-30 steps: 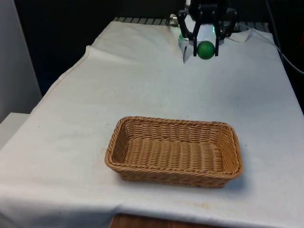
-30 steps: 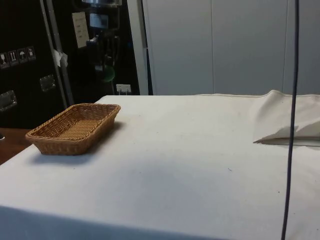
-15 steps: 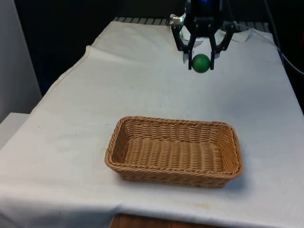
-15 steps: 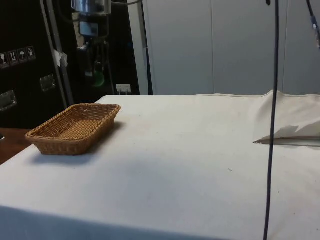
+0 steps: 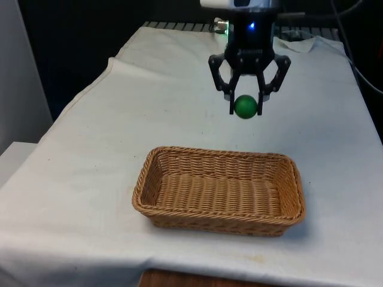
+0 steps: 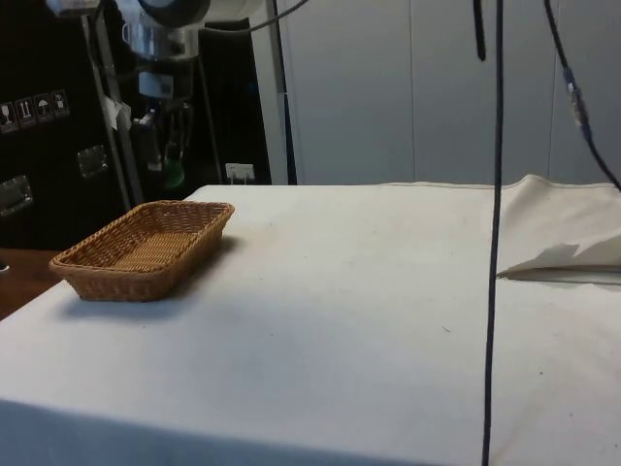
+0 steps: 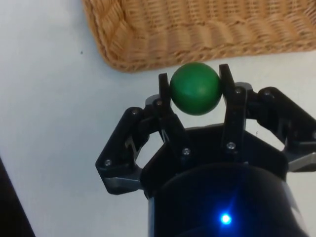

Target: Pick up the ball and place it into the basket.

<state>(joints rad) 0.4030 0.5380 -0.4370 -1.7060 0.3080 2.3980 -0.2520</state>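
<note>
Front view: black gripper (image 5: 246, 107), fingers closed around green ball (image 5: 245, 106), pinched at two opposite sides. Ball held between fingertips (image 7: 164, 89), raised in air above white cloth (image 5: 119, 131), beyond far rim of wicker basket (image 5: 219, 189). Wrist view: ball (image 7: 195, 88) clamped between both pads, basket's corner and rim (image 7: 163, 49) just ahead. Side view: basket (image 6: 146, 248) on cloth, gripper (image 6: 165, 175) raised behind it.

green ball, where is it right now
The green ball is clamped in the gripper, up in the air just beyond the wicker basket's far rim, right of centre in the front view.
</note>
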